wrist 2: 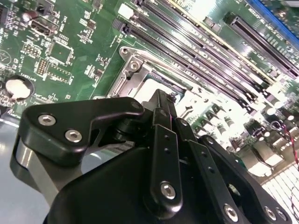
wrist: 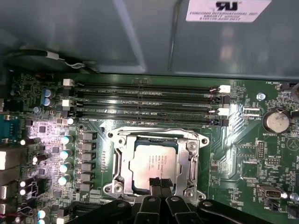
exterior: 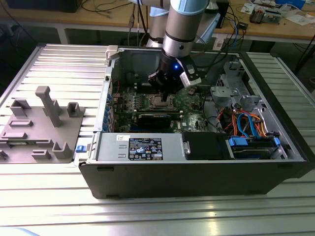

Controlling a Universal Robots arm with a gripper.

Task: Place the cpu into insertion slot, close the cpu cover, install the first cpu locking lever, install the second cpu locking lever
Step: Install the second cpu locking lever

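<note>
the arm is reaching down into the open computer case [exterior: 197, 172] lying on the ribbed metal table [exterior: 49, 196], with the gripper [exterior: 166, 96] hanging right over the insertion slot [exterior: 161, 102] on the green motherboard [exterior: 189, 101]. in the first wrist view the cpu [wrist: 152, 163] is sitting flat in the insertion slot [wrist: 156, 161], silver face up, and the cpu cover [wrist: 190, 158] is lying down around it as a silver frame. the gripper [wrist: 160, 183] is showing its 2 black fingers [wrist: 154, 183] pressed together, clenched with nothing between them, their tips resting at the 6 o'clock edge of the chip. 4 long black memory slots [wrist: 145, 102] are running across the board at 12 o'clock from the socket, and a round coin battery [wrist: 275, 120] is sitting at about 2 o'clock. in the second wrist view the gripper [wrist 2: 163, 100] is standing just over the socket's metal rim. a grey plastic fixture [exterior: 42, 125] is lying on the table at 9 o'clock from the case in the exterior view.
</note>
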